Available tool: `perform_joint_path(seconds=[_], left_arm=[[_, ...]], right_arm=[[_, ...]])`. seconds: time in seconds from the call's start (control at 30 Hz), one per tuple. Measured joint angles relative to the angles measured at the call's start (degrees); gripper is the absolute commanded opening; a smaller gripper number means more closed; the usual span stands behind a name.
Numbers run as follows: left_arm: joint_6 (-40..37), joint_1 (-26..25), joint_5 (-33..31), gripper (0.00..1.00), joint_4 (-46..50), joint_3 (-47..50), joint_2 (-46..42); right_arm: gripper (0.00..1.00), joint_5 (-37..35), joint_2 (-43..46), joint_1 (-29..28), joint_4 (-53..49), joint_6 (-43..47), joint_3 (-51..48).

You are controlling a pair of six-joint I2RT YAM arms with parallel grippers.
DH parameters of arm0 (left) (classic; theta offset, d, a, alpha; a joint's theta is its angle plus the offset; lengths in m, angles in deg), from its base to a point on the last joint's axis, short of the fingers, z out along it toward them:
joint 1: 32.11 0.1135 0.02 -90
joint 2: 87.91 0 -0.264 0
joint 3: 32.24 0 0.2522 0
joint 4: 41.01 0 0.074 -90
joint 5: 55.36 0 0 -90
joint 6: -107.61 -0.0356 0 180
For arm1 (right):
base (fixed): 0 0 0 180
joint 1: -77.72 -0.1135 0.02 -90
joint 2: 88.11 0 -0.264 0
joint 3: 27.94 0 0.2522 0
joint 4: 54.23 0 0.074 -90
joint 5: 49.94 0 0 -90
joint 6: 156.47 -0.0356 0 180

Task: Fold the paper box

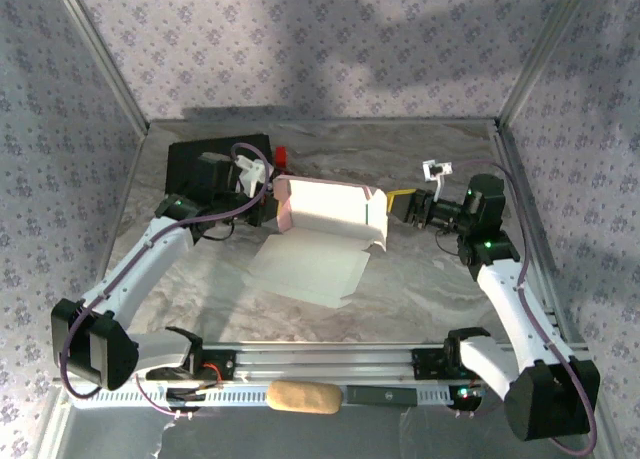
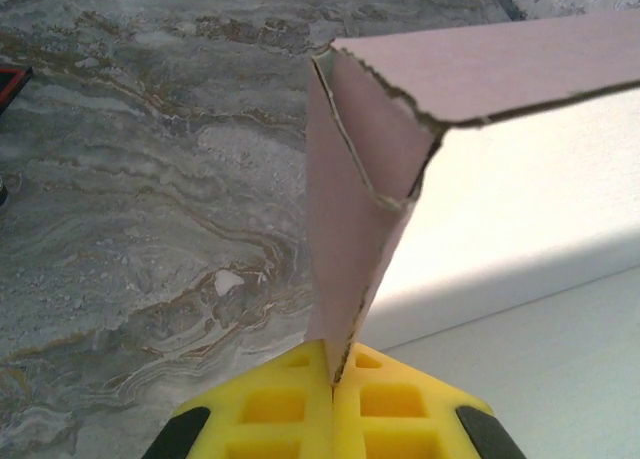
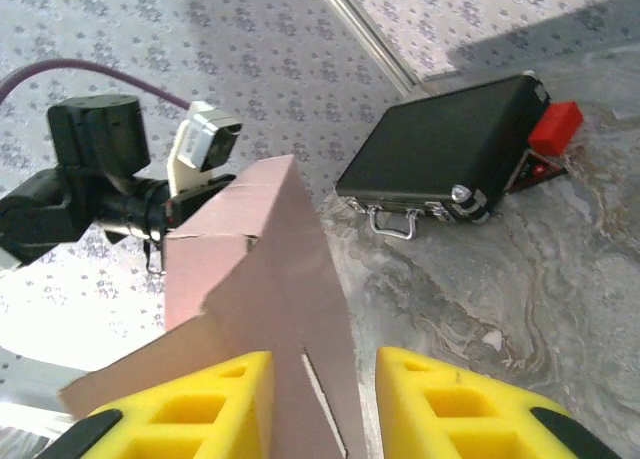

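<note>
Two ends of the paper box (image 1: 330, 207) are met: the left gripper (image 2: 332, 379) clamps its 9 o'clock wall tight, and the right gripper (image 3: 320, 369) straddles its 3 o'clock end, jaws parted.

Paper box (image 1: 330, 207): pale pink outside, whitish inside. Surface (image 1: 430, 279) grey, marbled veins; walls (image 1: 300, 39) lilac-grey with small floral print. Case (image 1: 190, 151) black, upper left, red block (image 1: 282, 157) beside; right gripper's fingers (image 3: 200, 409) yellow.

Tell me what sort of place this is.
Probably a robot-lab test cell, not a home: two arms bolted to an aluminium rail, a marble-look tabletop, boxed in by floral-print walls on metal posts.
</note>
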State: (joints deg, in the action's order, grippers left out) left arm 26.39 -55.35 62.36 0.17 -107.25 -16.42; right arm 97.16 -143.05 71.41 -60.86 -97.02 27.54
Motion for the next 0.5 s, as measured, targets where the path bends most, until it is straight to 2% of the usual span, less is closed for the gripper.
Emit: perform_joint_path(seconds=[0.5], left_arm=[[-0.2,0.4,-0.1,0.00,1.1,-0.7,0.0]], right_arm=[[0.34,-1.1,2.3,-6.1,-2.4,3.3,-0.7]])
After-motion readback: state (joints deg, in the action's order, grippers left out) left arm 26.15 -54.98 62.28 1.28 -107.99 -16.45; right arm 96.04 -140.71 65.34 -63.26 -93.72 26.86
